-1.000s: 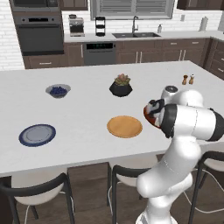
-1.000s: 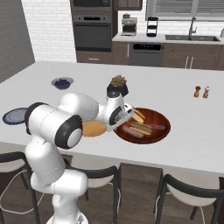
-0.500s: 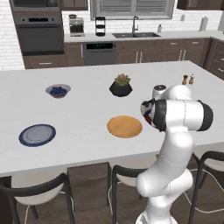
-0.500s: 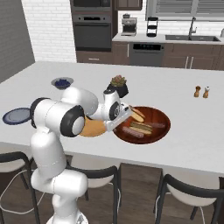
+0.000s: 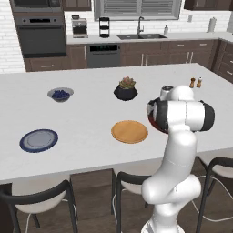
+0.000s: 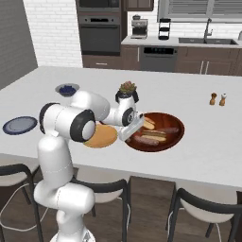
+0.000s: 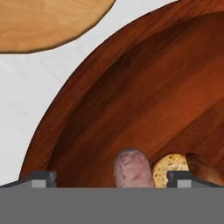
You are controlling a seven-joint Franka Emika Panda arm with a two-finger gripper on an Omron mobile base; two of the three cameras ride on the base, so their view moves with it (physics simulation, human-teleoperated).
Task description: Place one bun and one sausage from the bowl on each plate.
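**Sausage and bun crowd together under a wide claw**

Risk sits in the bowl (image 6: 156, 132): the sausage (image 7: 132, 168) and a bun (image 7: 171, 169) lie touching, both between the spread tips of the claw (image 7: 112, 179), which stands wide and holds nothing. Closing from here could likely pinch both at once, or nudge the sausage sideways so it rolls off along the bowl's sloped wall. Approaching tilted might also catch a tip on the rim.

Going left to right in the right base view, the grey-blue plate (image 6: 20, 125) lies near the surface's left edge, the tan-orange plate (image 6: 100, 136) just beside the bowl, both bare. That view shows the bowl's buns and sausages; the left base view hides most of the bowl behind the arm. The hand view shows the two items touching.
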